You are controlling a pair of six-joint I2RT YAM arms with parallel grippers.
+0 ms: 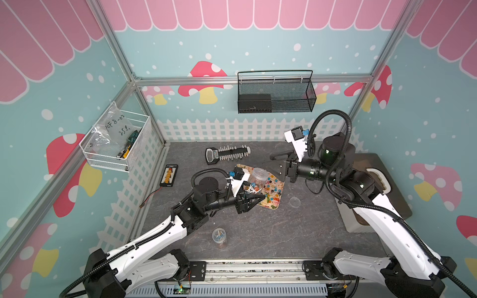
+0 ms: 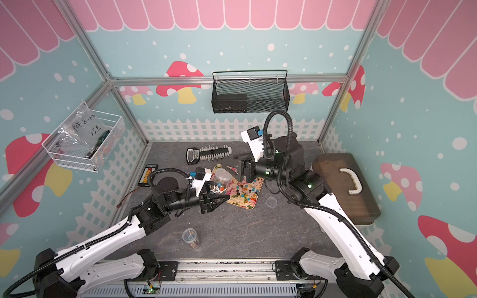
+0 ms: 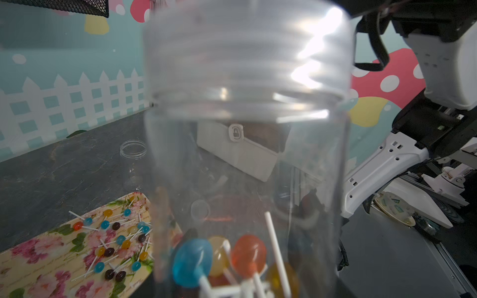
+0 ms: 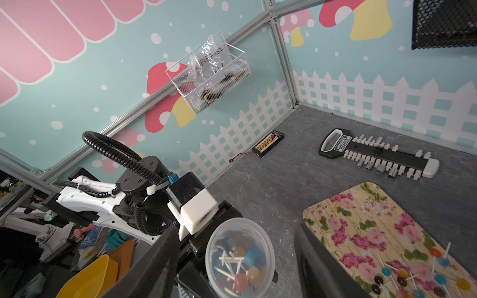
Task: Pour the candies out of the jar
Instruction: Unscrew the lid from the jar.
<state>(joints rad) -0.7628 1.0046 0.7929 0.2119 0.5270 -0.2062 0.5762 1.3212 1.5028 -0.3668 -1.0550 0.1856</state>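
The clear plastic jar [image 1: 259,176] hangs tilted over the near end of the floral tray [image 1: 271,204]. My left gripper [image 1: 259,198] is shut on the jar's base, and its jaws are hidden behind the jar in the left wrist view. A few candies [image 3: 219,258] lie at the bottom of the jar [image 3: 245,129]. Many candies [image 1: 273,187] lie scattered on the tray [image 3: 38,263]. My right gripper [image 4: 236,228] is open, with one finger on each side of the jar's mouth [image 4: 240,258], apart from it. That view looks at the candies [image 4: 242,265] through the jar's cloudy lid.
A second small jar [image 1: 219,236] with a few sticks stands near the front. A clear lid [image 1: 294,201] lies right of the tray. A socket holder [image 1: 227,154] and a charger board [image 1: 169,175] lie further back, and a brown case [image 2: 346,185] is at the right.
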